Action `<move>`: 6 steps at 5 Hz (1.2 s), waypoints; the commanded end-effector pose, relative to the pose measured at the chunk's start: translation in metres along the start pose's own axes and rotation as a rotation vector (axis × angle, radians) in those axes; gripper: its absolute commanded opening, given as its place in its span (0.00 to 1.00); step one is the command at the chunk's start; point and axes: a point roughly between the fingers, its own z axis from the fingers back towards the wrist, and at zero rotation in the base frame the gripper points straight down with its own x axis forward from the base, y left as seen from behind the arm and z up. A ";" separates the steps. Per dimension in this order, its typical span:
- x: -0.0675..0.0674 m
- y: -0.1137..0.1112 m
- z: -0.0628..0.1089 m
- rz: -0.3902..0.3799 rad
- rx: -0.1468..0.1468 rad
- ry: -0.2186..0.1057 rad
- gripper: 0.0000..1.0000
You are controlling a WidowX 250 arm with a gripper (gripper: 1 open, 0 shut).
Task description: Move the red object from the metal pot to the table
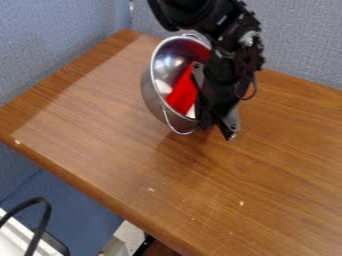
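The black gripper (pixel 214 108) is at the steel pot (pixel 155 82), its jaws shut; I can't tell on what. The 1 red block (pixel 183 92) seems to lie inside the pot, which tilts on the wooden table (pixel 114 120).

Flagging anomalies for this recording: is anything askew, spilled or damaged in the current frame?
Yes: the metal pot is tipped, its mouth turned toward the camera instead of upward, with the red object inside. The gripper is right at its rim, possibly holding it. No spill or damage shows.
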 end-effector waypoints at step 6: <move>-0.031 -0.002 -0.002 0.004 -0.074 0.003 0.00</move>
